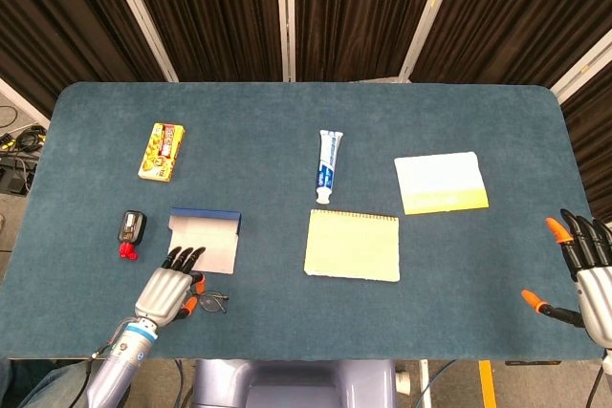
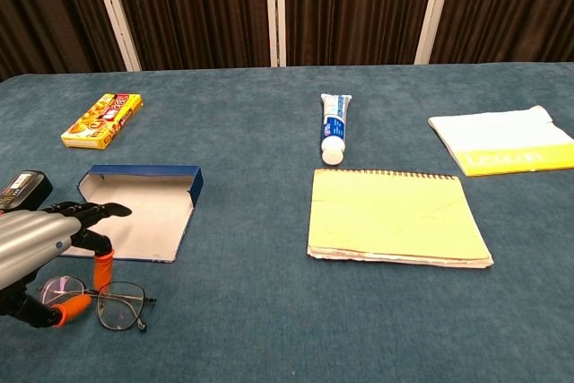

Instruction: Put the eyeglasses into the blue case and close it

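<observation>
The eyeglasses [image 2: 100, 303] — thin dark wire frames with clear lenses — lie flat on the blue cloth right under the left hand [image 2: 40, 248], whose orange-tipped thumb rests at the lens nearest it; the other lens pokes out clear beside the hand. Just beyond the hand's outstretched fingers [image 1: 184, 257] sits the blue case [image 2: 139, 213], lying open — a shallow box with a pale grey inside and a dark blue wall standing along its far edge. Case and glasses are near each other, not touching.
</observation>
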Robot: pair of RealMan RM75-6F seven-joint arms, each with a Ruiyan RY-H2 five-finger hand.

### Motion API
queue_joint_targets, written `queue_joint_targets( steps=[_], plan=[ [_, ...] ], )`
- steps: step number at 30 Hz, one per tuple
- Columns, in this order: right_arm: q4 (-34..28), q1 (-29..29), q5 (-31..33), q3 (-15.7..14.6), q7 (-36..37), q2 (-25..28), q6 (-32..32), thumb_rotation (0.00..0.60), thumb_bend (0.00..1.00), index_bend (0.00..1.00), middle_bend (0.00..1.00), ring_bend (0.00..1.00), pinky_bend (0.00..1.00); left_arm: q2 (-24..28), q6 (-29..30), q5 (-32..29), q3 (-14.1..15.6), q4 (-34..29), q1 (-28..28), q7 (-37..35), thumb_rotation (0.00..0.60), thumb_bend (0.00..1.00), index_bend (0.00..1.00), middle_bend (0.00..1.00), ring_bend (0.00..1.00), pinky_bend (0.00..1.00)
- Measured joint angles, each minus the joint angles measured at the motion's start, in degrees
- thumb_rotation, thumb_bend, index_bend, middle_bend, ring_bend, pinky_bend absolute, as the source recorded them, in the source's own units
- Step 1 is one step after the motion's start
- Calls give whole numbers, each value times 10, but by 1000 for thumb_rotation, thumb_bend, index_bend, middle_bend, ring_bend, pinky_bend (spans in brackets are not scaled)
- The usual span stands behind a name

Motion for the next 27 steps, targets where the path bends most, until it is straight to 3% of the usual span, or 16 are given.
queue_joint_targets(
  steps=[5,18,27],
  plan=[
    [0,0,0,0,2,0,0,600,0,0,0,0,0,-3,1,-2,1,0,-1,1,600,443,582,0,0,0],
    [0,1,-1,-1,2,1,-2,600,0,0,0,0,0,3,8,-4,1,-9,-4,-3,600,443,604,0,0,0],
    [0,1,-1,-1,1,0,-3,600,0,0,0,0,0,26,18,-14,-33,-31,-15,-16,600,446,604,0,0,0]
  ],
)
